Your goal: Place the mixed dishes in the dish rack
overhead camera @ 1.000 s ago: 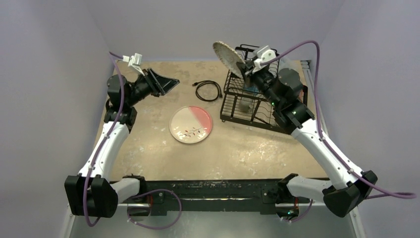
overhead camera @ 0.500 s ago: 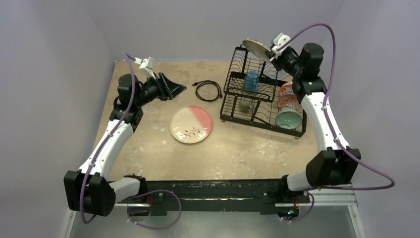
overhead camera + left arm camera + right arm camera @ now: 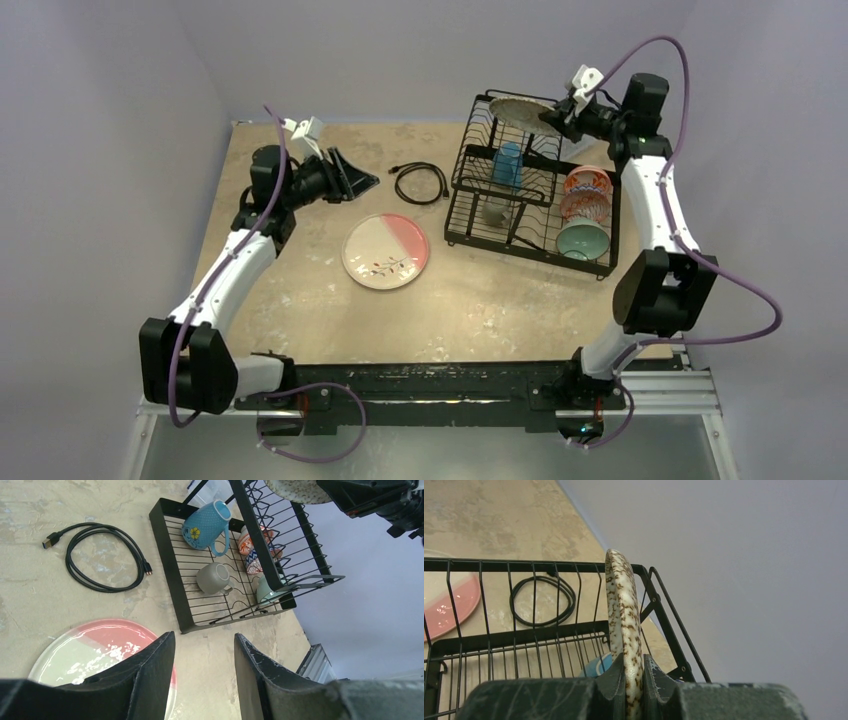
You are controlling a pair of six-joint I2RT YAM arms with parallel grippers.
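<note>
– Since the earlier frames, our right gripper point(image 3: 563, 112) had carried the grey speckled oval dish point(image 3: 522, 110) from the rack's far left corner along to the far part of its top, hadn't it?
– Yes. We had the jaws clamped on the dish's edge. Our wrist view showed the dish edge-on, just over the top wires of the dish rack point(image 3: 520, 252).
– And our left gripper point(image 3: 365, 180)?
– We held it empty, fingers spread apart, above the table point(image 3: 480, 310) left of the black cable point(image 3: 420, 182). The large round plate point(image 3: 386, 250) lay flat on the table, outside the rack.
– What did we find already loaded?
– We saw the blue cup point(image 3: 508, 165) and small grey mug point(image 3: 495, 212) on the left grid. The red-orange patterned bowls point(image 3: 583, 190) and the teal bowl point(image 3: 583, 240) sat at the right end.
</note>
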